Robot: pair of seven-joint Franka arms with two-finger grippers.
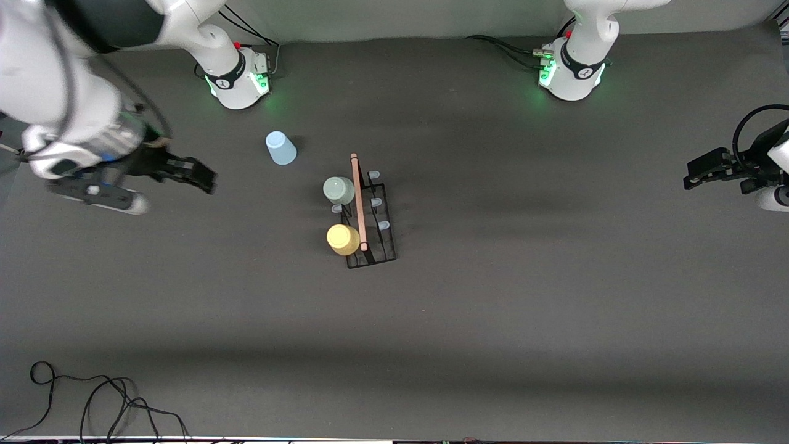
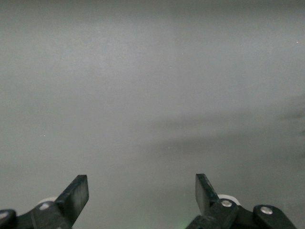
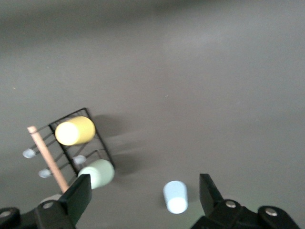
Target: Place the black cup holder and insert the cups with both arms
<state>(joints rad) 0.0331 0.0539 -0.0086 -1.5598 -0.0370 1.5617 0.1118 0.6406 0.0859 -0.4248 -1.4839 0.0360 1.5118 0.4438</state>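
Observation:
The black cup holder [image 1: 377, 234] with its wooden rod handle [image 1: 358, 200] stands mid-table. The pale green cup [image 1: 339, 190] and the yellow cup [image 1: 343, 239] sit on pegs on its side toward the right arm's end. The light blue cup [image 1: 281, 148] stands upside down on the table, apart from the holder, closer to the right arm's base. My right gripper [image 1: 203, 176] is open and empty, up in the air at the right arm's end; its wrist view shows the blue cup [image 3: 175, 197], green cup [image 3: 97, 173] and yellow cup [image 3: 75, 130]. My left gripper [image 1: 693, 174] is open and empty at the left arm's end.
Several pale-blue pegs [image 1: 383, 226] on the holder's other side are bare. A loose black cable [image 1: 98, 404] lies at the table's near edge at the right arm's end. The left wrist view shows only bare grey table [image 2: 152, 95].

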